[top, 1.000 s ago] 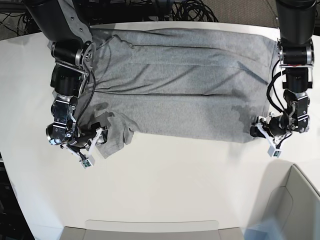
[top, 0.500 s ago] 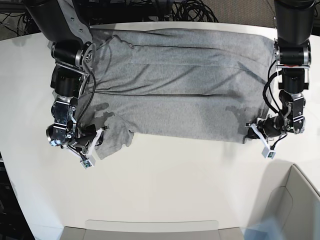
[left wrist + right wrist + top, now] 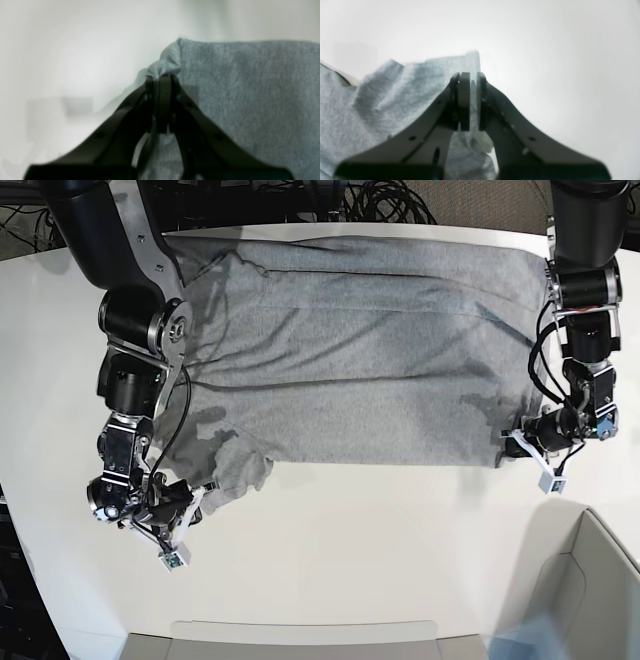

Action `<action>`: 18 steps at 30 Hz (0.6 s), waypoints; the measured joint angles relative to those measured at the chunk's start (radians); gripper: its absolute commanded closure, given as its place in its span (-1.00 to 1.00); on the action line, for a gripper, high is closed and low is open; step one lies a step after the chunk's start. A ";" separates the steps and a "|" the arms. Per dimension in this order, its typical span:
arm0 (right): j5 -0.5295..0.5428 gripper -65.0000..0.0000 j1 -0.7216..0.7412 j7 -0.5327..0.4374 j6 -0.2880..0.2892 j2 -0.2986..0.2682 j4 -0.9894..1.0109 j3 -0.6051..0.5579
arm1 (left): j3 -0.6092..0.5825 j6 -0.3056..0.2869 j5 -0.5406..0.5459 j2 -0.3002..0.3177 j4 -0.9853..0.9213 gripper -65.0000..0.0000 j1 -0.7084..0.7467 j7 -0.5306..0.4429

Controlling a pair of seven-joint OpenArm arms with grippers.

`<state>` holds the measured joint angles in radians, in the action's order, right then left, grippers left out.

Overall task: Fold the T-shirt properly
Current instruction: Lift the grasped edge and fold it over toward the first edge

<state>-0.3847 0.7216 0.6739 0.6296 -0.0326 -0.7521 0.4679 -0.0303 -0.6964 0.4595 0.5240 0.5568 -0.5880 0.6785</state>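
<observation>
The heather-grey T-shirt [image 3: 370, 350] lies spread across the far half of the white table, plain side up. My left gripper [image 3: 517, 443], at the base view's right, is shut on the shirt's front right corner. In the left wrist view the gripper [image 3: 161, 78] pinches a bunched corner of the shirt [image 3: 250, 100]. My right gripper [image 3: 197, 498], at the base view's left, is shut on the rumpled front left corner. In the right wrist view the gripper [image 3: 468, 75] clamps the edge of the shirt [image 3: 390, 100] low over the table.
A pale open bin [image 3: 592, 580] stands at the front right. A flat grey tray [image 3: 300, 635] lies at the front edge. Black cables [image 3: 390, 200] lie behind the table. Bare white tabletop [image 3: 380, 540] stretches in front of the shirt.
My right gripper has moved toward the table's front, pulling the shirt's left corner with it. My left gripper has shifted slightly and closed on the right corner.
</observation>
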 measured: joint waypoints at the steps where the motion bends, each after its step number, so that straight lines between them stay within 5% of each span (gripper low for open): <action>1: -0.001 0.88 0.005 0.003 0.001 0.005 0.000 0.000 | 0.000 0.000 0.000 0.000 0.000 1.00 0.000 0.000; 10: 0.003 0.83 0.069 -0.002 -0.001 0.023 0.076 -0.001 | -0.001 0.000 -0.003 0.003 0.003 1.00 -0.049 -0.011; 13: 0.004 0.53 0.035 0.002 -0.011 0.022 0.073 0.007 | -0.002 0.000 -0.003 0.003 0.003 1.00 -0.037 -0.007; 16: 0.007 0.13 -0.014 -0.001 -0.126 0.019 0.072 0.007 | -0.003 0.000 -0.005 0.003 0.001 1.00 -0.029 -0.003; 18: 0.003 -0.02 -0.043 -0.026 -0.139 0.010 0.072 0.007 | -0.003 0.000 -0.004 0.003 0.001 1.00 -0.030 -0.004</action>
<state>-0.3813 0.6788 0.6483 0.4904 -0.0223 -0.6796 0.4747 -0.0330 -0.6964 0.4553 0.5270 0.5579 -0.6178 0.6746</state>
